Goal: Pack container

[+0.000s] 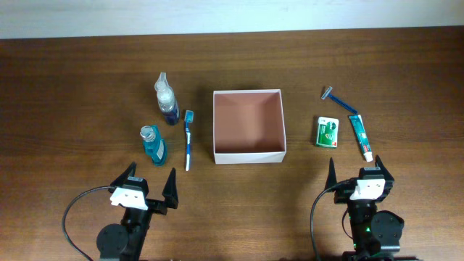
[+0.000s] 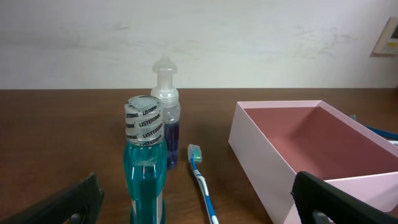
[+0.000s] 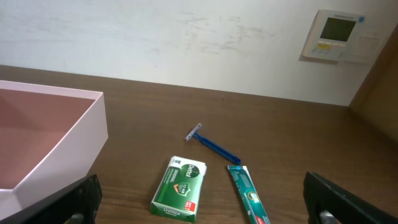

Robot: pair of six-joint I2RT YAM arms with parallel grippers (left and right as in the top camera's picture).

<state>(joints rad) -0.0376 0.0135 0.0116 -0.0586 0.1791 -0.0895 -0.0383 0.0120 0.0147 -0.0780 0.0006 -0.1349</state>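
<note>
Overhead, the empty container [image 1: 249,155] sits centred between my left gripper [image 1: 150,179] and right gripper [image 1: 357,172], both wide open, holding nothing. The toothbrush [image 1: 188,139] lies left of it and the razor [image 1: 339,99] right, probably so each arm serves one side. From the left wrist, the mouthwash [image 2: 144,168] half hides the spray bottle [image 2: 166,99]; my fingers [image 2: 71,204] are cut off.

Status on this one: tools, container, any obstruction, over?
Left tool and right tool open, empty. Container centred, nothing packed. Toothbrush, mouthwash, spray bottle on its left; packet, razor, toothpaste on its right; none blocking.
</note>
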